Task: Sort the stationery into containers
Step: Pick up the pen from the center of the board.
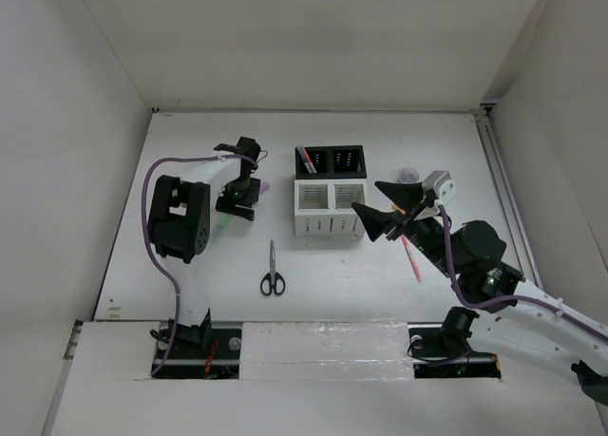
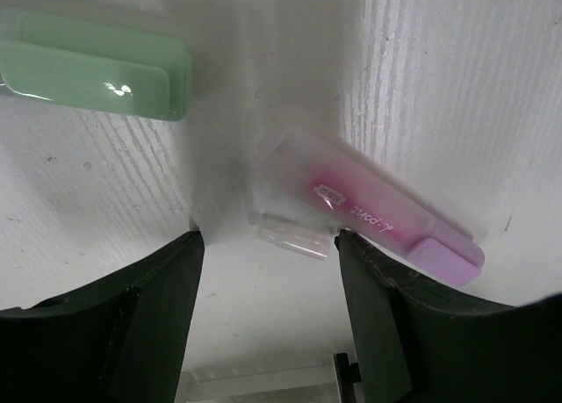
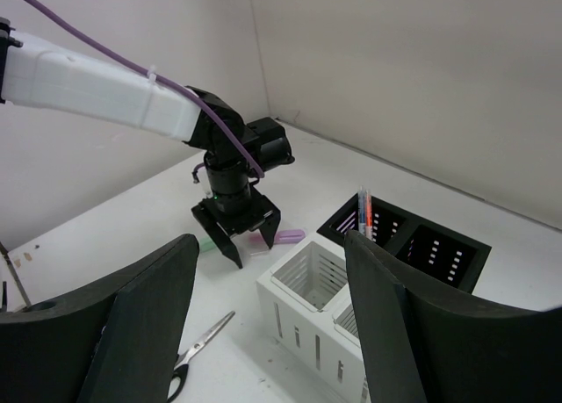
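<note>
My left gripper [image 1: 239,208] stands open, low over the table, left of the containers. In the left wrist view a pink highlighter [image 2: 378,212] lies aslant just beyond the right fingertip, its clear clip between the open jaws of the left gripper [image 2: 268,238]. A green highlighter [image 2: 97,65] lies further off to the left. My right gripper [image 1: 365,195] hovers open and empty by the white container [image 1: 330,210]. The black container [image 1: 332,160] holds pens [image 3: 364,214]. Black-handled scissors [image 1: 273,270] lie on the table in front.
A thin pink pen [image 1: 411,258] lies on the table under the right arm. A small rounded grey thing [image 1: 408,173] sits right of the black container. Walls close the table at the back and on both sides.
</note>
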Tool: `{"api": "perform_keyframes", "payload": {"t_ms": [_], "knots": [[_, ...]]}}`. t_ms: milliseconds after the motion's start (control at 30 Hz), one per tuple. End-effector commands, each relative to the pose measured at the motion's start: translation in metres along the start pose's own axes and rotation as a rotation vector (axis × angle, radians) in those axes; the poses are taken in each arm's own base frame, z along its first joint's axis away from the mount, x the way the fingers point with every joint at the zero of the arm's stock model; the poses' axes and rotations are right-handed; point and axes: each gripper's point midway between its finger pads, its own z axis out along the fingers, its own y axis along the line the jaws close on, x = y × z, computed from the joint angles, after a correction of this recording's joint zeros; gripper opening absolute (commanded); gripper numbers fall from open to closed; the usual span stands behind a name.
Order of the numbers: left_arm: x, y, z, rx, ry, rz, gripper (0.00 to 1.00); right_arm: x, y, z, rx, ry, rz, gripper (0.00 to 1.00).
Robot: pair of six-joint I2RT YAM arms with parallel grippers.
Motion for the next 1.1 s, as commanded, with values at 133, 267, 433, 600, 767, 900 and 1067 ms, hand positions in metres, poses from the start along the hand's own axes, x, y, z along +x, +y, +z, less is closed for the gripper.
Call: {"api": "perform_keyframes", "payload": {"t_ms": [133,267,433,600,767,900,1067], "knots": [[-0.014,0.011,0.028,-0.082,-0.089,-0.016,0.55,-0.008,0.001,0.000,-0.004,-0.025,0.001,0.73],[-0.012,0.004,0.023,-0.064,-0.076,-0.021,0.49,-0.008,0.001,0.000,-0.004,-0.025,0.001,0.73],[-0.008,0.006,0.026,-0.075,-0.059,-0.029,0.49,-0.003,0.001,0.000,-0.003,-0.016,-0.002,0.73],[0.001,0.003,0.028,-0.066,-0.034,-0.021,0.49,-0.003,0.001,0.000,-0.003,-0.016,-0.002,0.73],[0.021,-0.007,0.023,-0.033,0.012,0.003,0.48,-0.003,0.001,0.000,-0.003,-0.016,-0.002,0.73],[0.032,-0.007,0.024,-0.035,0.051,0.011,0.48,-0.002,0.001,-0.003,-0.004,-0.017,-0.001,0.73],[0.027,0.001,0.031,-0.053,0.017,0.005,0.48,-0.005,0.000,-0.004,-0.004,-0.026,0.001,0.73]]}}
